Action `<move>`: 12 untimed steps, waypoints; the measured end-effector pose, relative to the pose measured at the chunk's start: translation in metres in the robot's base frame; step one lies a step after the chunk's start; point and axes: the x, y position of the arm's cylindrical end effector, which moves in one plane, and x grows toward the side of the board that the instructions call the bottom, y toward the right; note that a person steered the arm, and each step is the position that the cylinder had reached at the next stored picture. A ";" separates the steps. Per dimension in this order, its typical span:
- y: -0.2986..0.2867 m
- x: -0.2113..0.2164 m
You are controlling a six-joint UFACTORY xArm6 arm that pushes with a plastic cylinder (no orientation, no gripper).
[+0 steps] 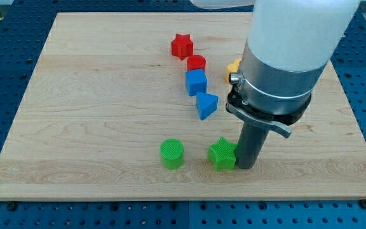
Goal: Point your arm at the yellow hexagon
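My tip (pixel 245 166): no pincer on it; a bare rod end resting on the board.
Green star (pixel 222 154): touching its left.
Yellow hexagon (pixel 233 69): well above, mostly hidden behind the arm.

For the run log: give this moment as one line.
my tip beside green star | yellow block mostly hidden behind arm | not yet pointed

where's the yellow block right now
The yellow block sits toward the view's upper right, mostly hidden behind the arm, just right of the red cylinder.
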 end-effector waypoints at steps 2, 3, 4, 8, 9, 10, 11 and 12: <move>-0.014 0.000; 0.003 0.000; 0.034 0.000; 0.096 -0.012; 0.144 -0.048; 0.172 -0.103; 0.170 -0.168; 0.138 -0.211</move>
